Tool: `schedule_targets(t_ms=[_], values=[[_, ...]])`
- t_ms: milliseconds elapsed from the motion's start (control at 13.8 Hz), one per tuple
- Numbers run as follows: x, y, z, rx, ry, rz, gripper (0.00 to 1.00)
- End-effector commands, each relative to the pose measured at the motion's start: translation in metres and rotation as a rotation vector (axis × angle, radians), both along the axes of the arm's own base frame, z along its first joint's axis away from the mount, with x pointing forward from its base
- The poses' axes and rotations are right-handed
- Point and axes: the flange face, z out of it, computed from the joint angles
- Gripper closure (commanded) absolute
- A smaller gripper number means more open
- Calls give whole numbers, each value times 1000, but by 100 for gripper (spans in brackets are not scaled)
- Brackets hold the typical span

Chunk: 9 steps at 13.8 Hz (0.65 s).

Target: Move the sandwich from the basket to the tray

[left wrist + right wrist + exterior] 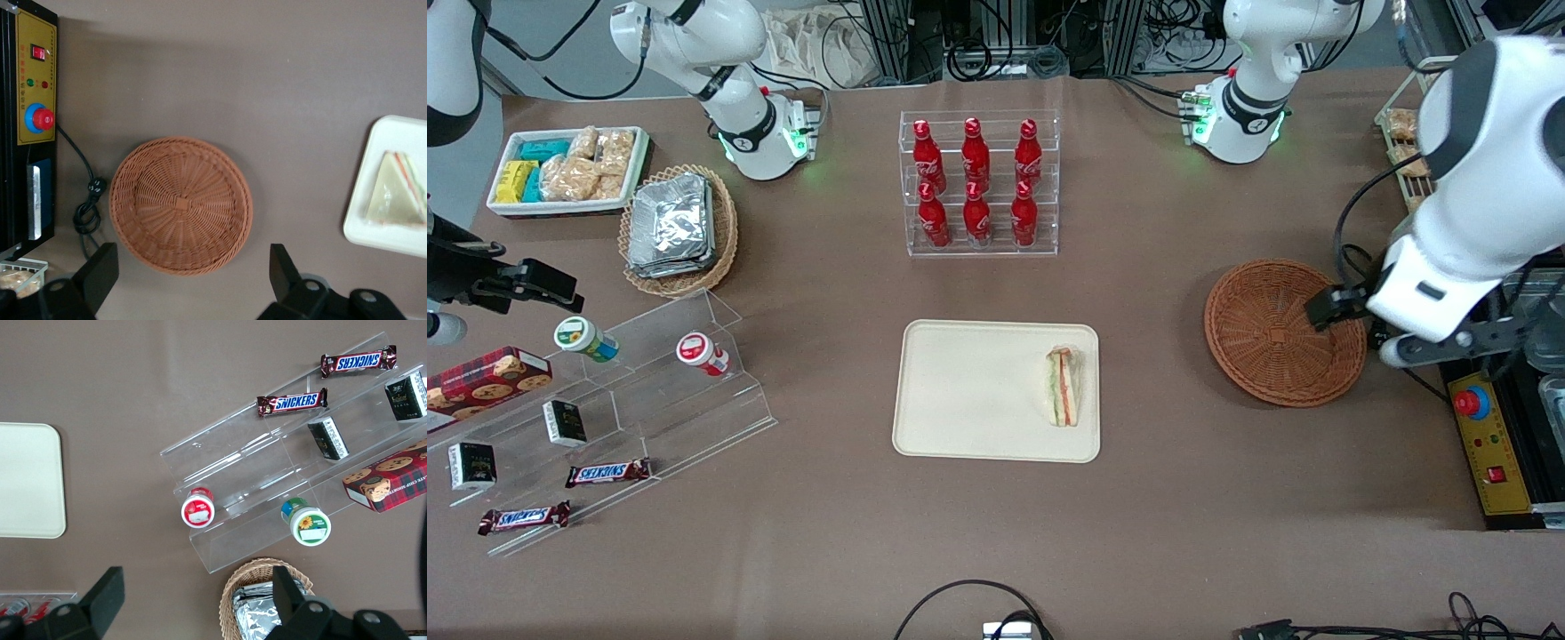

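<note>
The sandwich [1063, 387] lies flat on the cream tray [960, 391], near the tray edge that faces the working arm's end of the table. The reddish-brown wicker basket [1280, 333] sits beside the tray with nothing in it. My left gripper [1387, 348] hangs high above the basket's rim on the working arm's side. In the left wrist view the gripper [192, 275] is open, with its black fingers [100, 267] wide apart and nothing between them. That view also shows the basket [180, 203], the sandwich [397, 193] and a corner of the tray [383, 233].
A yellow control box with a red button [1472, 404] and a black cable [87, 200] lie close to the basket at the working arm's end. A rack of red bottles [978, 182] stands farther from the front camera than the tray. Clear shelves of snacks [605, 418] stand toward the parked arm's end.
</note>
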Motion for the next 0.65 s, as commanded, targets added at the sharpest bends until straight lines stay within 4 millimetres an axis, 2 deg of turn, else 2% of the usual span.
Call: schedule_targets(t_ms=[0, 217, 434, 579], values=[[-28, 22, 22, -44, 13, -61, 0], [-47, 31, 48, -60, 16, -56, 0], [-61, 32, 65, -65, 1, -78, 0], [-66, 43, 73, -96, -9, -89, 0]])
